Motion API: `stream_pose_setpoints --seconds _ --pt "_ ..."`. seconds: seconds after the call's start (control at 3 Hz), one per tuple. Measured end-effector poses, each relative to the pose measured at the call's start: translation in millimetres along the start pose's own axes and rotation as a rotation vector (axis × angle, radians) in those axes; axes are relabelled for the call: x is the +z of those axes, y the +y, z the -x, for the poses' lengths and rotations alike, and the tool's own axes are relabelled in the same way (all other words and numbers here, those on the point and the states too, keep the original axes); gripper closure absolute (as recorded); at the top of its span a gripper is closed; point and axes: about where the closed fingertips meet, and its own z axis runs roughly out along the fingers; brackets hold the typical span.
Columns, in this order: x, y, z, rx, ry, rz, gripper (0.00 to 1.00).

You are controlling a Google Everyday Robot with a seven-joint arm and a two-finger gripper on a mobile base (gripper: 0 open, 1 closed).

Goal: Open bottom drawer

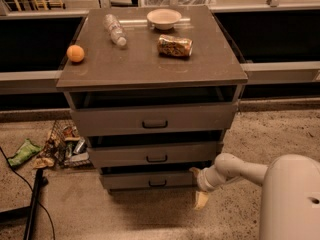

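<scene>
The bottom drawer (150,180) is the lowest and narrowest grey front of the cabinet, with a small dark pull handle (157,183) at its centre. It stands slightly out, with a dark gap above it. My gripper (197,185) is at the drawer's right end, close to the cabinet's lower right corner and to the right of the handle. It is turned sideways and open, with one tan fingertip (193,170) above and one finger (201,200) pointing down toward the floor. It holds nothing. My white arm (235,170) reaches in from the right.
The middle drawer (155,155) and top drawer (152,119) also stand slightly out. On the cabinet top are an orange (75,53), a plastic bottle (114,30), a bowl (164,18) and a snack bag (175,46). Litter (62,146) and a black cable (35,199) lie at the left.
</scene>
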Motion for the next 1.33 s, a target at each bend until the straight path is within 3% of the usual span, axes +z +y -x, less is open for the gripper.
stream_pose_setpoints --seconds 0.67,1.33 --pt "46 -24 -14 -0.1 -0.06 -0.043 0.0" --pt "64 -48 -4 -0.176 -0.05 -0.107 0.0"
